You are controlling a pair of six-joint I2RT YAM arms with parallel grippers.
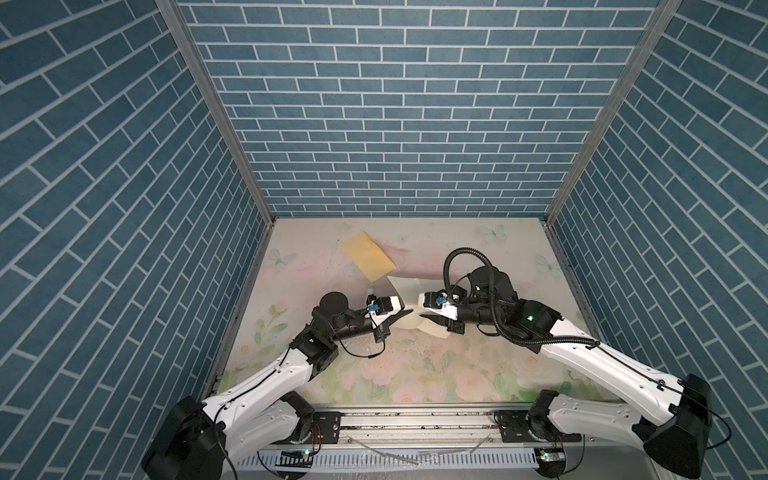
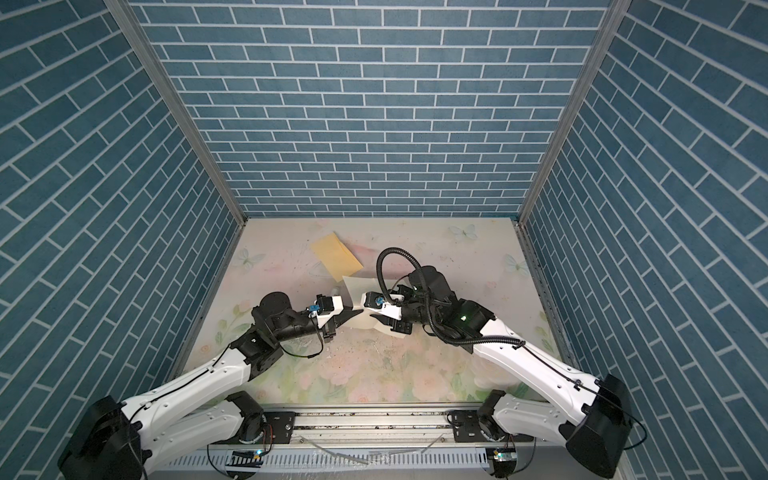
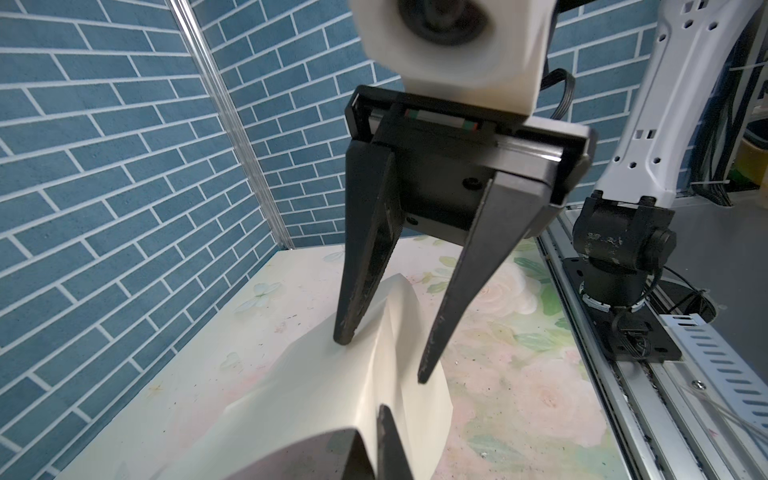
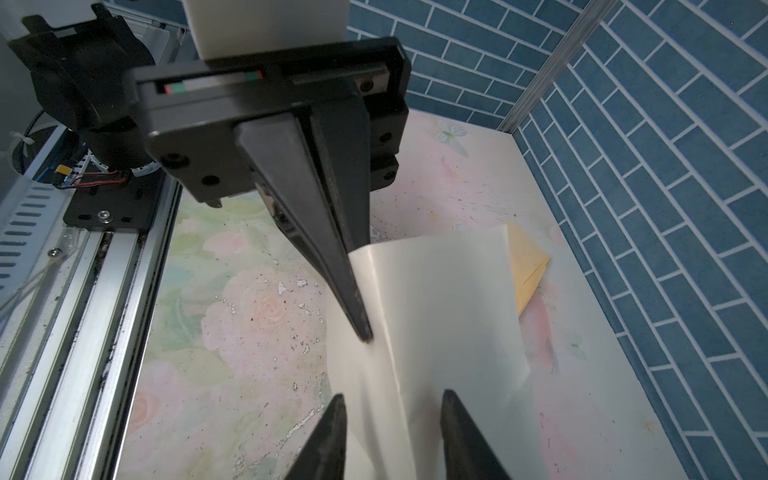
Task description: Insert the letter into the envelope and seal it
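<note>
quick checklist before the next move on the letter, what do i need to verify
1. left end effector shut on the letter edge: ok
2. right end effector straddles the letter: ok
3. right jaws closed on it: not ok, apart
4. letter folded flat: not ok, only curled
5. envelope flap open: cannot tell
</note>
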